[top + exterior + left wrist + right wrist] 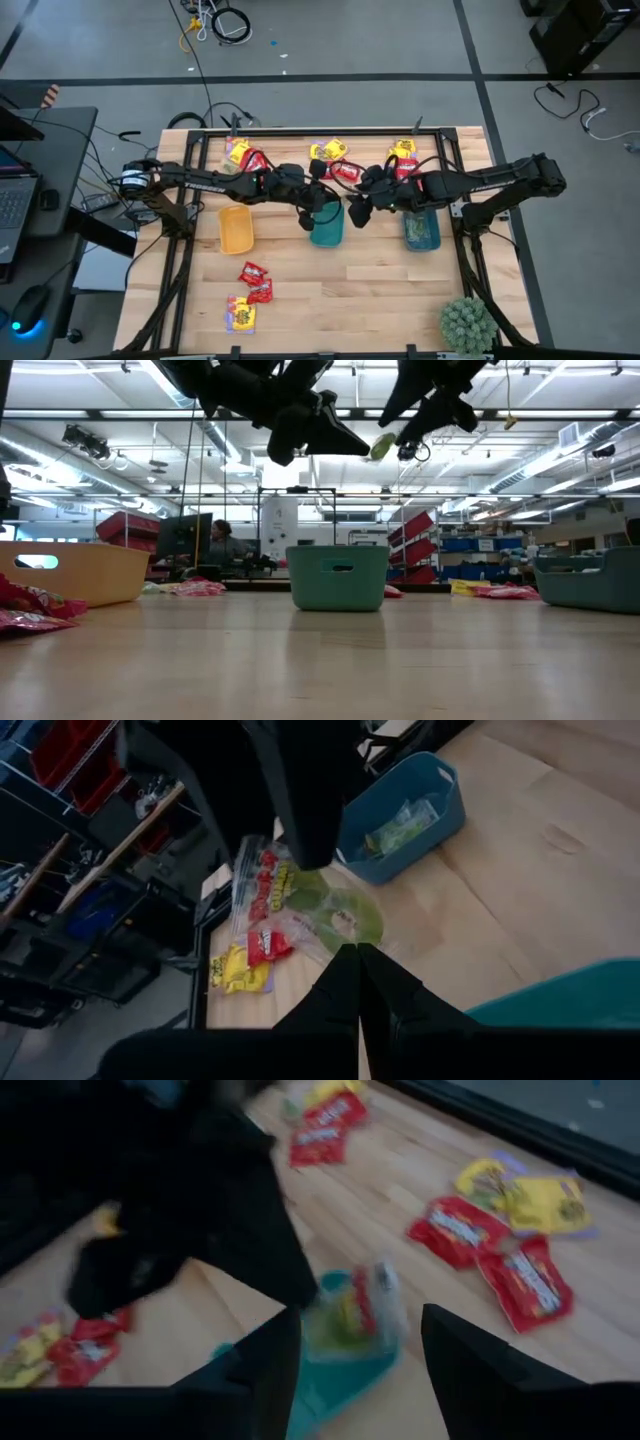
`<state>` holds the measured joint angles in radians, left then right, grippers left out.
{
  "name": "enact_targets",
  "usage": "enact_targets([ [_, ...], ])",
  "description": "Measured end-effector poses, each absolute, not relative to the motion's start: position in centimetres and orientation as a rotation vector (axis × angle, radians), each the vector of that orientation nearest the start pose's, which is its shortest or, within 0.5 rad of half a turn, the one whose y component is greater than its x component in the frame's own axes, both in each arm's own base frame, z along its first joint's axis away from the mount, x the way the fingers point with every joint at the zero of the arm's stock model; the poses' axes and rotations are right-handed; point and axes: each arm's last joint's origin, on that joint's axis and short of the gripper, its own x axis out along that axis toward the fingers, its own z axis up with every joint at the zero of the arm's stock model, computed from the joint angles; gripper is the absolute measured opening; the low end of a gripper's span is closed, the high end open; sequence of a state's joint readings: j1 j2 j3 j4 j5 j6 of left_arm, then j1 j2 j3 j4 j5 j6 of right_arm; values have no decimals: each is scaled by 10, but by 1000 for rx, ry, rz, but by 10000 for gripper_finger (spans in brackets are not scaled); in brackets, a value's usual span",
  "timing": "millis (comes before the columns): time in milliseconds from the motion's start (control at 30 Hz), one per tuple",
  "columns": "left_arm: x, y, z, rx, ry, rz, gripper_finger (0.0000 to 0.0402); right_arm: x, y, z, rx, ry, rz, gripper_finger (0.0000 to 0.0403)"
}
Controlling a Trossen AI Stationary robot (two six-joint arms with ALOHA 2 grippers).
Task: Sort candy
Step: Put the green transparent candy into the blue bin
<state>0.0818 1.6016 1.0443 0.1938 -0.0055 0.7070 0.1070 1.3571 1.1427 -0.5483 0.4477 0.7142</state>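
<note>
Both grippers hang above the teal tray (327,226); left gripper (307,213) pinched together, holding a green candy packet by its edge; right gripper (360,1342) fingers spread apart; the packet (355,1312) blurred between them over the tray, its long axis unclear.

Between the right gripper's (360,1365) parted fingers, a green candy packet (355,1315) hangs over a teal tray (335,1375); red packets (490,1255) lie on the wooden table (400,1190).

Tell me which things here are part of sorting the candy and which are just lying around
Part of the job:
candy packets
green packet held by the left gripper
yellow tray
teal tray
blue tray

Just lying about:
spiky plant
cables
</note>
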Motion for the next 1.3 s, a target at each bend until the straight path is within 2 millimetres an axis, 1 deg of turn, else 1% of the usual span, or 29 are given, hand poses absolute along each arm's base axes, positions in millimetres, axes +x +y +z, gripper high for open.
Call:
enact_targets([
  [67, 357, 29, 254, 676, 380, -44, 0, 285, 18, 304, 438, 576, -550, 158],
  [100, 357, 29, 254, 665, 380, -42, 0, 285, 18, 304, 423, 579, -544, 137],
  [233, 357, 30, 254, 649, 384, -31, 6, 285, 18, 304, 375, 591, -531, 30],
  [267, 357, 30, 254, 649, 387, -23, 8, 285, 18, 304, 356, 592, -532, 16],
  [433, 357, 31, 254, 604, 402, 22, 22, 284, 19, 304, 325, 598, -532, 3],
  [533, 353, 30, 252, 572, 432, -37, 34, 282, 19, 305, 316, 604, -529, 2],
  [667, 349, 29, 250, 530, 468, -75, 54, 269, 18, 310, 319, 633, -545, 0],
  [767, 344, 36, 250, 490, 476, -71, 66, 255, 18, 311, 337, 688, -573, 0],
  [900, 336, 47, 242, 376, 432, -104, 69, 231, 21, 307, 406, 849, -610, 0],
  [967, 333, 51, 240, 330, 373, -118, 68, 220, 23, 302, 451, 965, -632, 0],
  [1067, 326, 54, 236, 285, 334, -108, 63, 207, 28, 295, 524, 1117, -656, 0],
  [1167, 318, 55, 227, 261, 353, -99, 58, 196, 32, 281, 592, 1262, -687, 0],
  [1200, 317, 56, 228, 258, 332, -90, 57, 193, 33, 276, 618, 1302, -697, 0],
  [1300, 307, 60, 227, 231, 306, -76, 55, 184, 36, 258, 677, 1415, -732, 0],
])
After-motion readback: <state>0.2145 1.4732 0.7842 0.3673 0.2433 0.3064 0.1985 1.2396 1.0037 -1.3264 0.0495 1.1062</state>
